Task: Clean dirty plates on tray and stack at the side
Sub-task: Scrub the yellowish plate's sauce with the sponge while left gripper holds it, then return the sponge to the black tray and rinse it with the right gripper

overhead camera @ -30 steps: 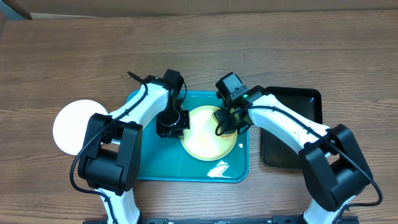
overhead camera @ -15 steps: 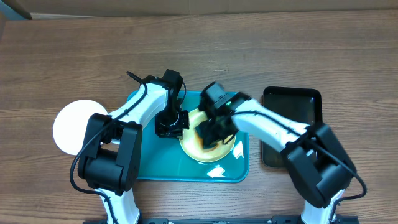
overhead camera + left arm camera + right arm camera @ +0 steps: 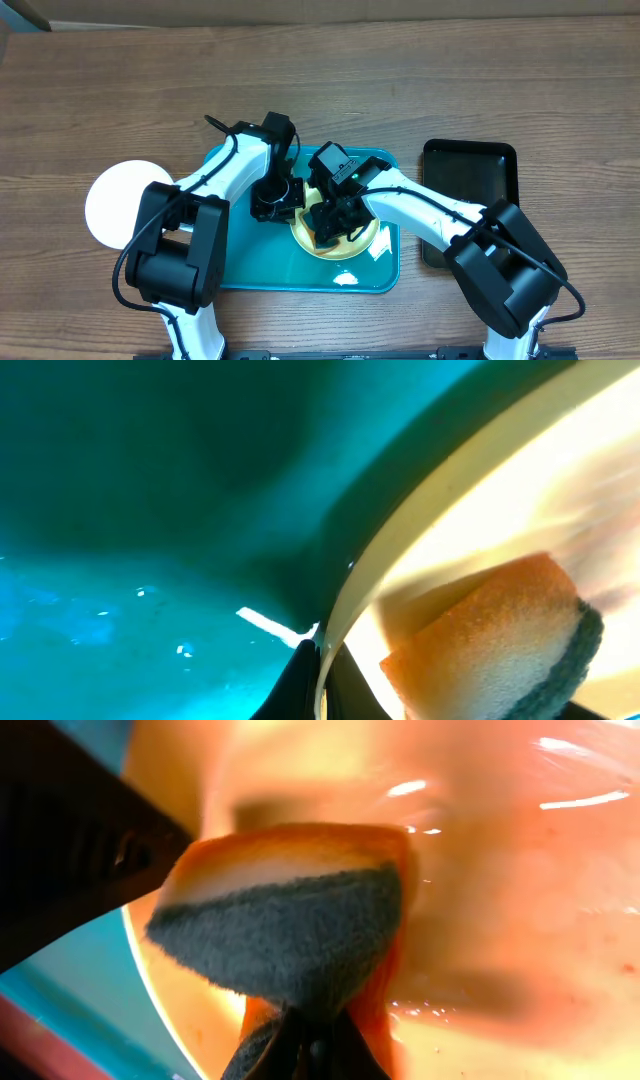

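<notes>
Orange sponge [image 3: 290, 920], pinched in the closed right jaws, presses on the smeared plate [image 3: 345, 250], whose left rim the closed left jaws clamp, on the teal tray [image 3: 240, 262]. A hard stroke toward that rim could drive the sponge into the left jaws or pull the plate free. Room is tight between the arms but open toward the tray's near edge; a white plate [image 3: 120, 205] lies on the desk [image 3: 100, 100], left.

The right arm [image 3: 425, 205] hides much of the plate [image 3: 340, 250]
</notes>
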